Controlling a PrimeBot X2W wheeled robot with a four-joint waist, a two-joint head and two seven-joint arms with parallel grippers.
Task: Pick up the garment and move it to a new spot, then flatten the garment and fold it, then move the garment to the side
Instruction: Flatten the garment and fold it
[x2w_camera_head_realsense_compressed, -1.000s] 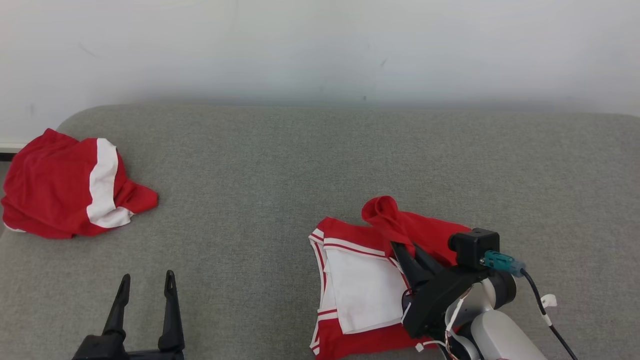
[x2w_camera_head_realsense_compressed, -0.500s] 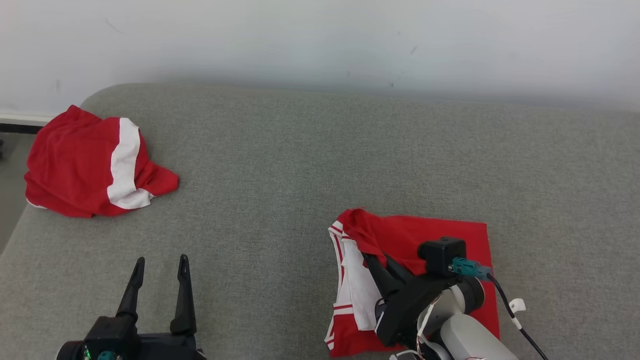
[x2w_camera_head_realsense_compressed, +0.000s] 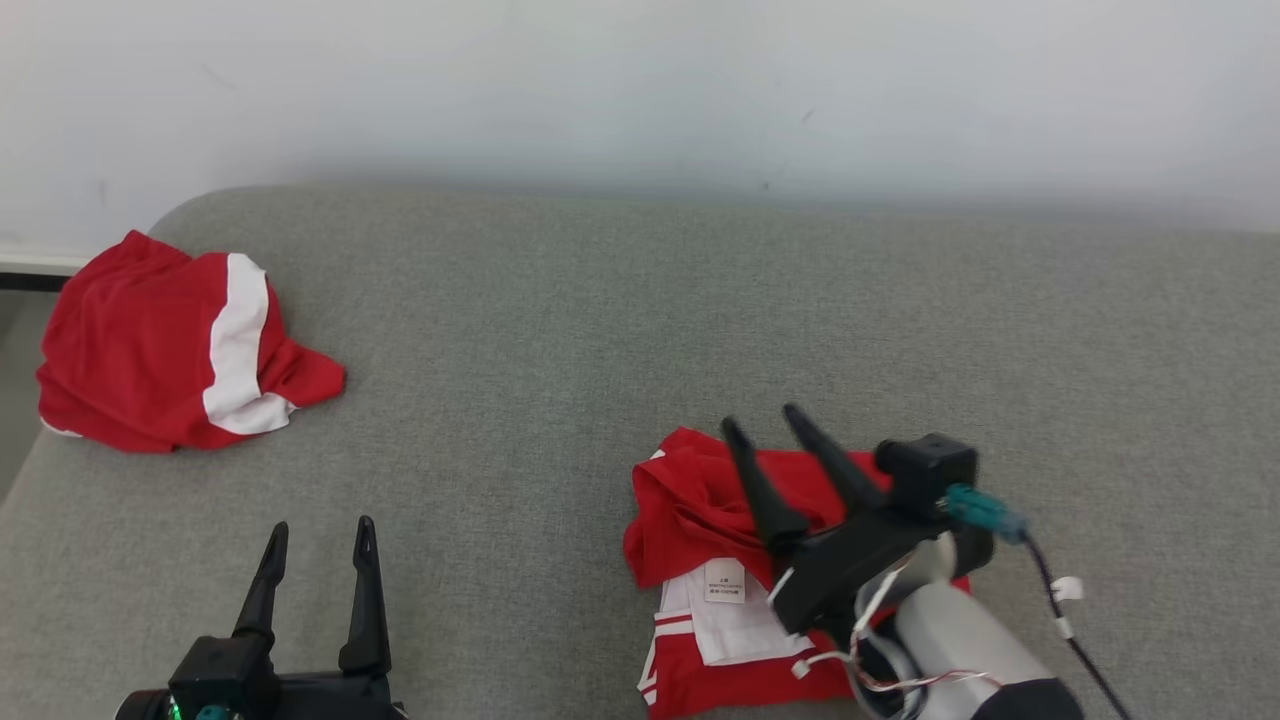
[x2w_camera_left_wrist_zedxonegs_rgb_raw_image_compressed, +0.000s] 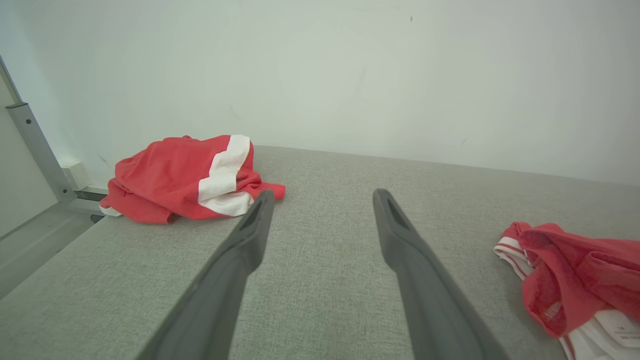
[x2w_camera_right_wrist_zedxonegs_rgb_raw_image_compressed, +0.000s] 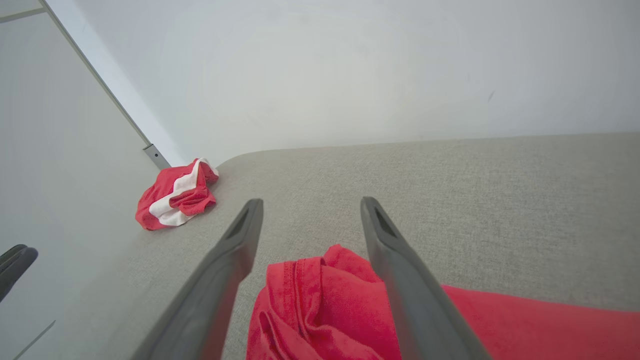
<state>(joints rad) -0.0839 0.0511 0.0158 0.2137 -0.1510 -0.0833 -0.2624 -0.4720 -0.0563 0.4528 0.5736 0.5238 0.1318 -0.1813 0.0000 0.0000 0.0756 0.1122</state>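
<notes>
Two grippers are over a grey woven surface (x2w_camera_head_realsense_compressed: 560, 320), and both have their fingers spread apart with nothing between them. The right gripper (x2w_camera_head_realsense_compressed: 760, 418) stands over the garment (x2w_camera_head_realsense_compressed: 690, 510), a red and white piece of thin, soft cloth.

The garment lies partly folded. Its outline is close to a square, and the right arm covers a good part of it, so I cannot say for sure which way its long axis runs. The side with red and white stripes points away from the arm, toward the left gripper. The flat red part spreads to the other side, under the arm.

Relative to the right gripper, the garment is below the fingers and back toward the wrist, and the fingertips reach just past its far edge. In the right wrist view a wrinkled bunch of red cloth lies low between the two fingers, and smooth red cloth goes out beyond one of them. I cannot tell if the fingers touch the cloth.

Near the wrist a white panel shows, smooth and flat, with a small square label (x2w_camera_head_realsense_compressed: 724, 580) on it.

The left gripper (x2w_camera_head_realsense_compressed: 322, 525) is well apart from this garment. Far beyond it a second red garment (x2w_camera_head_realsense_compressed: 150, 370) with a broad white band lies crumpled near the rounded corner of the surface.
</notes>
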